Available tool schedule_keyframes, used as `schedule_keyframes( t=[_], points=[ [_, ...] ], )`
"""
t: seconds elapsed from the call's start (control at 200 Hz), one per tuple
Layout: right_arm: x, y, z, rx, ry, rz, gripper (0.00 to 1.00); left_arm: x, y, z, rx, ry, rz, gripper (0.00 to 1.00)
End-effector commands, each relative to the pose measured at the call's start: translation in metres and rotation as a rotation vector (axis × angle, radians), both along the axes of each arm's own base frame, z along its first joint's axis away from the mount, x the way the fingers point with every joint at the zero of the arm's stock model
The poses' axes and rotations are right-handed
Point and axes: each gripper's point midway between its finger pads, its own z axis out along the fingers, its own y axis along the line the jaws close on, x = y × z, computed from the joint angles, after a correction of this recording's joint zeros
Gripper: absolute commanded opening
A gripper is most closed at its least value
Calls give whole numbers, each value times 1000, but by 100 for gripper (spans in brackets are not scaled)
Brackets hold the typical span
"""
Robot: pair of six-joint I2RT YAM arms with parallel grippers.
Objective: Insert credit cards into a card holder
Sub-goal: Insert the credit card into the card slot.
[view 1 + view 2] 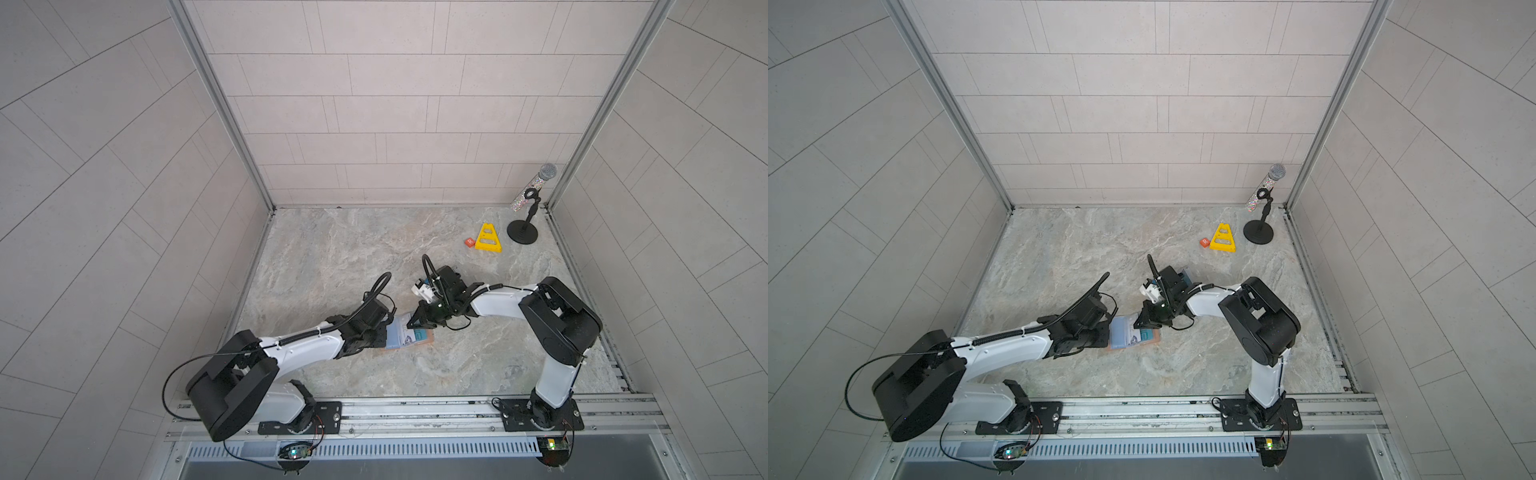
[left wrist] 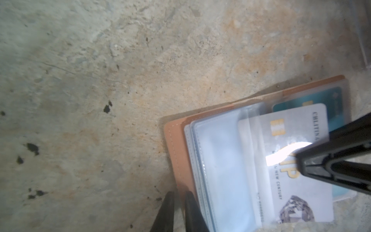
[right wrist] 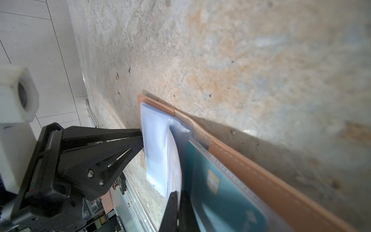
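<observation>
**Q:** Where is the card holder?

**A:** You'll find the card holder (image 1: 430, 338) lying open on the table (image 1: 332, 249), between the 2 arms. Your left gripper (image 2: 179, 195) is pinched on its outer edge; cover or sleeve, the blur hides which.

**Q:** And the other side?

**A:** Your right gripper (image 3: 179, 195) is pressed together on the pale card (image 2: 291, 130), whose far end lies under a clear sleeve (image 2: 220, 160). 1 teal card (image 3: 230, 200) sits sleeved on the opposite page.
</observation>
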Motion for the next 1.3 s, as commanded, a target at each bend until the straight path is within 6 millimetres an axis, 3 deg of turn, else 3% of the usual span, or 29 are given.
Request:
schedule_keyframes(
  t=[0.0, 0.065, 0.17, 0.33, 0.751, 1.081, 1.296],
  points=[
    [-9, -8, -22, -100, 24, 4, 0, -8, 8, -10, 54, 38, -10, 18],
    [-8, -9, -22, -112, 21, 1, 0, -9, 8, -10, 55, 38, -10, 18],
    [-6, -12, -20, -128, 4, -5, 17, -9, 9, -10, 57, 37, -9, 18],
    [-5, -12, -15, -144, -15, 1, 32, -8, 10, -8, 59, 34, -10, 18],
    [1, -16, 11, -218, -122, 17, 55, -8, 9, -7, 61, 32, -12, 18],
    [7, -23, 32, -252, -217, -6, 59, -9, 9, -7, 60, 32, -13, 18],
    [9, -37, 31, -377, -279, 4, 46, -9, 10, -7, 61, 32, -12, 18]
  ],
)
